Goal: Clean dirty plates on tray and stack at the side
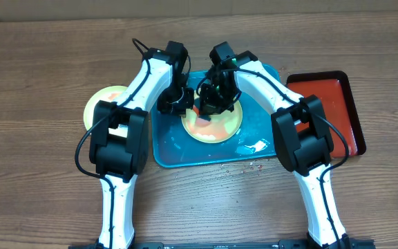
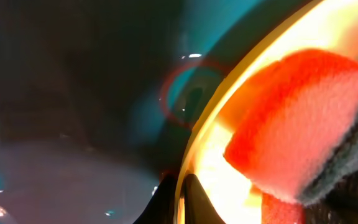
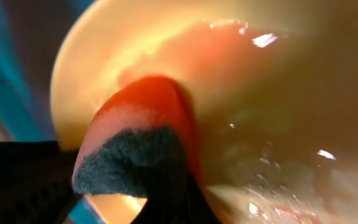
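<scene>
The left gripper (image 1: 176, 106) is pinched shut on the 10 o'clock rim of a sauce-smeared plate (image 1: 216, 128) lying in the middle of the tray (image 1: 166, 149). The right gripper (image 1: 206, 104) clamps a sponge (image 1: 197, 111), which is pressed onto that plate. A second plate (image 1: 102, 104) sits on the tabletop (image 1: 47, 194) at the tray's 9 o'clock, and a red tray (image 1: 337, 104) at its 3 o'clock.

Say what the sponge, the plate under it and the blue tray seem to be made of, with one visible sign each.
The orange-red sponge with dark grey scouring layer: soft foam, matte and porous, with a coarse fibre backing. The pale yellow round plate: probably plastic, smooth and glossy, with wet glints. The turquoise rectangular tray: likely moulded plastic, glossy, with rounded corners and bright reflections.
</scene>
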